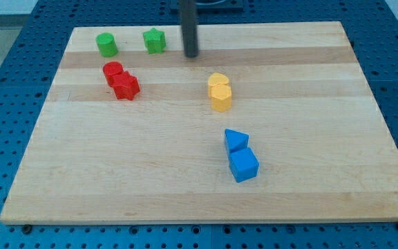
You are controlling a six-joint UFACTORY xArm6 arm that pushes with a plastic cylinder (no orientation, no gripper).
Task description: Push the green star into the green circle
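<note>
The green star sits near the view's top left on the wooden board. The green circle stands to its left, with a gap of about one block width between them. My tip is to the right of the green star, a short way off and slightly lower in the view, not touching it. The rod rises from there out of the view's top.
A red circle and a red block touch each other below the green circle. Two yellow blocks sit together mid-board. A blue triangle and blue cube lie lower right. The board's top edge is close behind the green blocks.
</note>
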